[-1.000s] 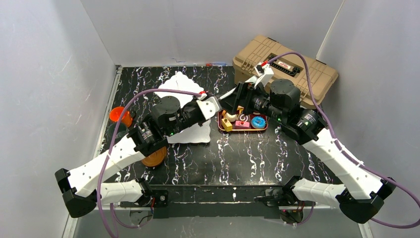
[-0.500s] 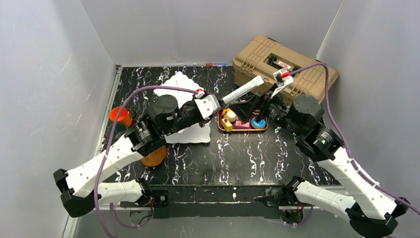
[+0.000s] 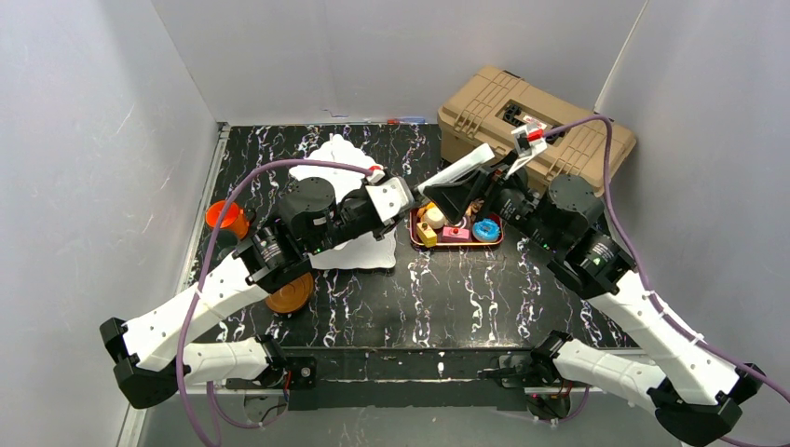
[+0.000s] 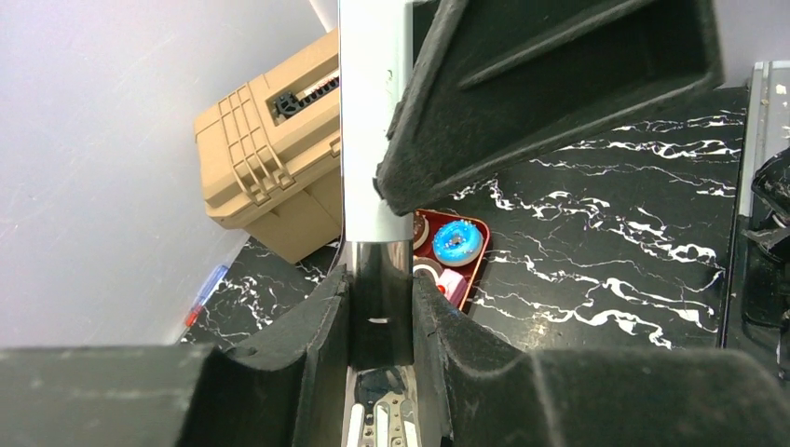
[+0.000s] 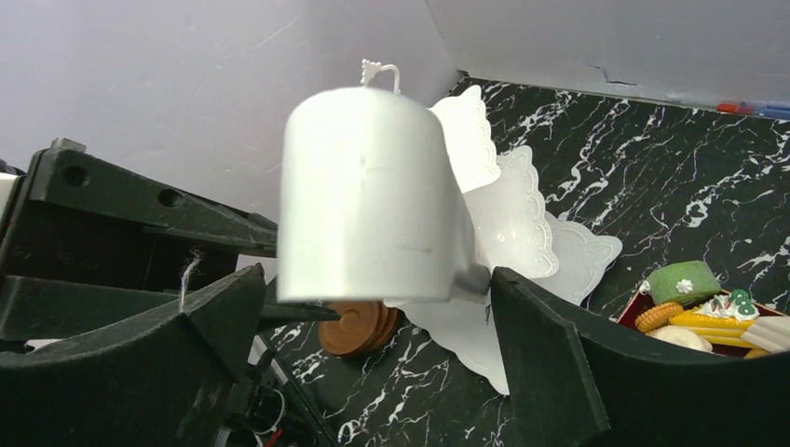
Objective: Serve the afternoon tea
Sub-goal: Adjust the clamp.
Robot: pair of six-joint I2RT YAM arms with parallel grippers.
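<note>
A: What sort of place is this?
B: It looks like a robot lab, not a home. Plain grey walls [image 3: 93,121] close a marble-pattern table [image 3: 466,298] on three sides. The left arm [image 3: 210,293] and right arm [image 3: 652,312] are bolted at its edge, with purple cables [image 3: 298,166]. The pastries [image 3: 456,229] are toys.

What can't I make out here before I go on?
- Far end of white-handled utensil: left wrist view, cut off by top edge; right wrist view, blurred close-up.
- Brown saucers: top view, mostly under left arm.
- Pastries on tray: top view, rear ones behind right hand.
</note>
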